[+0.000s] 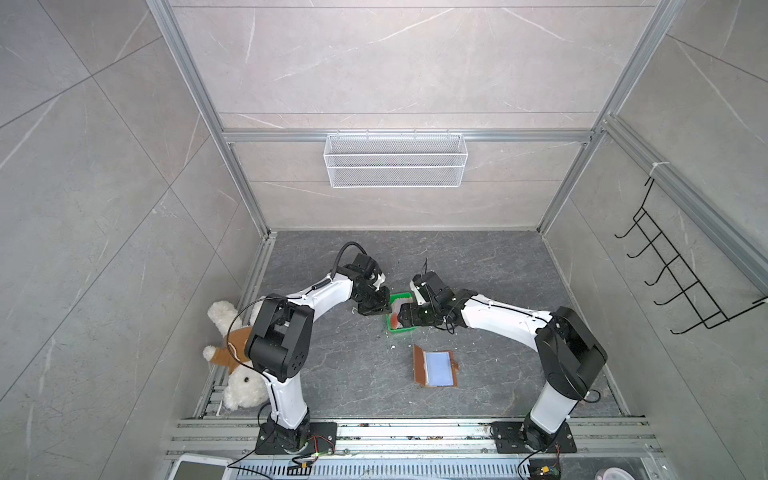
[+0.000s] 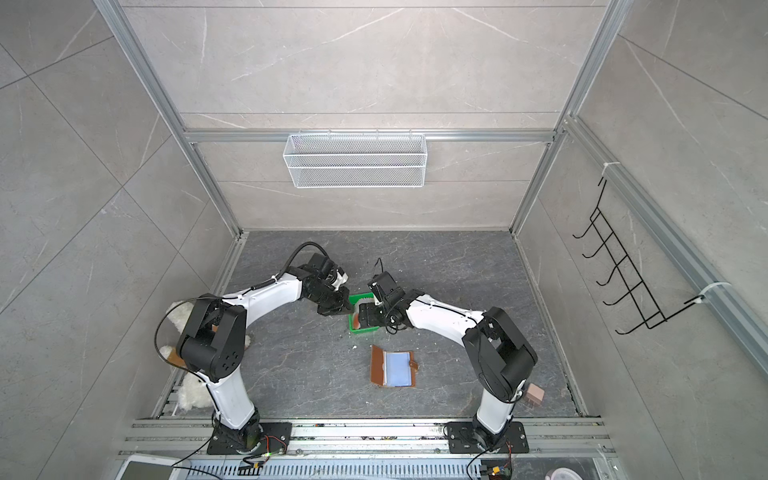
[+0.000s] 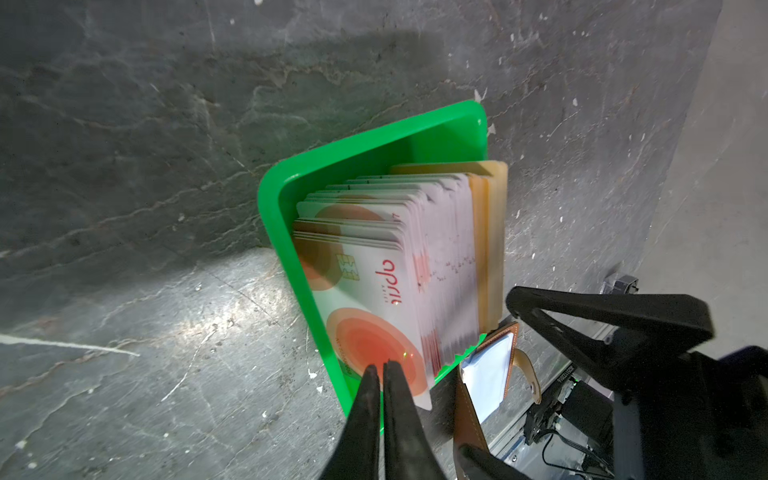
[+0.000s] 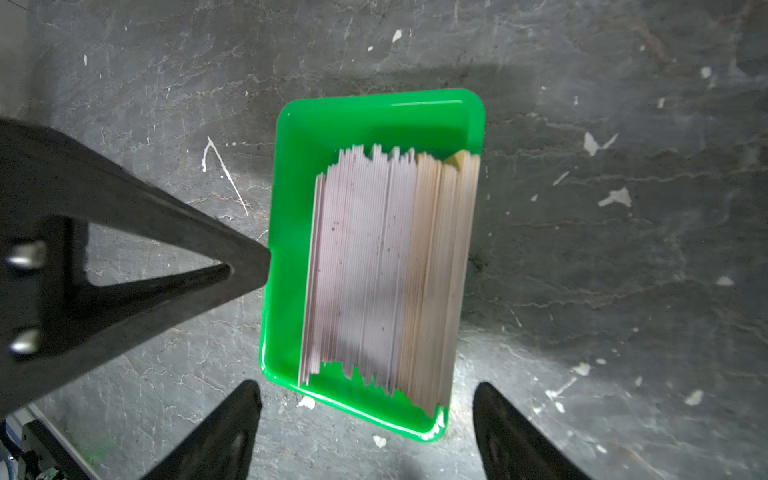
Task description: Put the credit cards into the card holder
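Standing on edge, the thin glossy credit cards fill a smooth green plastic tray in the middle of the grey stone-like table. The tan leather card holder lies open nearer, its bluish sleeves facing up. The left gripper is closed, with its tips at the tray's left wall. The right gripper hangs wide open above the cards.

One tray holds one stack of cards, packed too tightly to count singly. There is one holder, one toy, one pinkish block, one basket and one rack with five hooks. A left arm and a right arm make two.
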Controlling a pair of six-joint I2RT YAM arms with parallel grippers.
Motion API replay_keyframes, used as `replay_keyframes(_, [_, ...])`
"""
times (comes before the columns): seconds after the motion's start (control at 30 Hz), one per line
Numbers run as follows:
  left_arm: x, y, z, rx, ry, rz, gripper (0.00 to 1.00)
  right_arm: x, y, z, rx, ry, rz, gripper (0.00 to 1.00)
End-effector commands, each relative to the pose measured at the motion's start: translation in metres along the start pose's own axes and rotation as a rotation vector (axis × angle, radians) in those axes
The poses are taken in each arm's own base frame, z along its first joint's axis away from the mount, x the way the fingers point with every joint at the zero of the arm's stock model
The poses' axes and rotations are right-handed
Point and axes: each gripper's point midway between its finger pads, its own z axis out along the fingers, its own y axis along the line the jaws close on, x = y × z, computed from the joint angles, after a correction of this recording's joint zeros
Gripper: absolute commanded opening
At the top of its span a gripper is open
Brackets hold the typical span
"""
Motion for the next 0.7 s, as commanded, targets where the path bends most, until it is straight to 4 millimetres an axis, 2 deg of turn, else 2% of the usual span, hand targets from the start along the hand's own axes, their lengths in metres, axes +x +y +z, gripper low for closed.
replay_keyframes(0.0, [0.004, -0.002, 0.003, -0.012, 0.035, 0.011, 0.08, -0.004, -0.006, 0.004, 0.052, 0.009, 0.030, 0.84])
replay_keyframes(0.17, [0.006, 0.004, 0.007, -0.040, 0.053, 0.000, 0.06, -0.003, -0.007, 0.012, 0.067, 0.031, 0.032, 0.86])
replay_keyframes(0.67, [0.007, 0.005, 0.014, -0.029, 0.070, -0.020, 0.06, 0.004, -0.005, 0.033, 0.090, 0.072, 0.011, 0.90])
